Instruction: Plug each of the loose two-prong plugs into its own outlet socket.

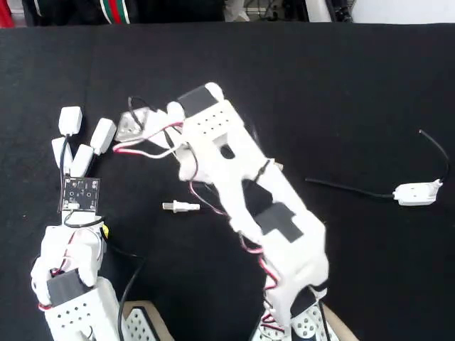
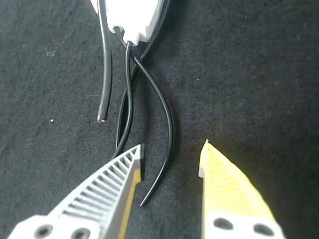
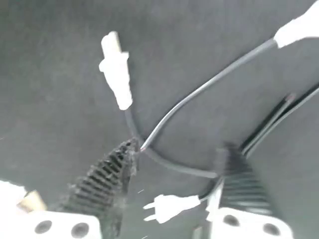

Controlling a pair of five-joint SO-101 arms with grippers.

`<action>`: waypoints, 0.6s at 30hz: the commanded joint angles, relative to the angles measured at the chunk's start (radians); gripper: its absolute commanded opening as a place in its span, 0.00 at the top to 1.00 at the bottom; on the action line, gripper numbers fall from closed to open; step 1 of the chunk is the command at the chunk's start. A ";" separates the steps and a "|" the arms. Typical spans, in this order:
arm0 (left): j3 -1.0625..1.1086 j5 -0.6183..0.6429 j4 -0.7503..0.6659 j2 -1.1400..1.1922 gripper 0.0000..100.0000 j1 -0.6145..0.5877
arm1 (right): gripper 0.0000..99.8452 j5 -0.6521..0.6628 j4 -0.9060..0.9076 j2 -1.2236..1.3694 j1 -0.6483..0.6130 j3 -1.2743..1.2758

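In the high view, several white plug and socket bodies with black cables lie at the table's left. My left gripper sits just in front of them, near the table's left side. In the left wrist view my left gripper is open over the black cables that lead to a white body. The right gripper is beside that cluster. It stands open, with a white plug beyond it and a two-prong plug by its fingers. Another loose plug lies mid-table.
A white socket block with a black cable lies far right on the black cloth. The right arm's white body crosses the middle of the table. The far edge of the cloth is bare.
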 commanded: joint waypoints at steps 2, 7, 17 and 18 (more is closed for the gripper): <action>-0.004 -0.008 -0.021 -0.002 0.81 -0.013 | 0.95 -0.110 0.026 -0.206 0.017 0.331; -0.004 -0.008 -0.021 -0.002 0.81 -0.013 | 0.96 -0.261 -0.064 -0.291 0.017 0.579; -0.004 -0.008 -0.021 -0.002 0.81 -0.013 | 0.95 -0.269 -0.425 -0.186 0.092 0.691; -0.004 -0.008 -0.021 -0.002 0.81 -0.013 | 0.95 -0.267 -0.442 -0.171 0.104 0.682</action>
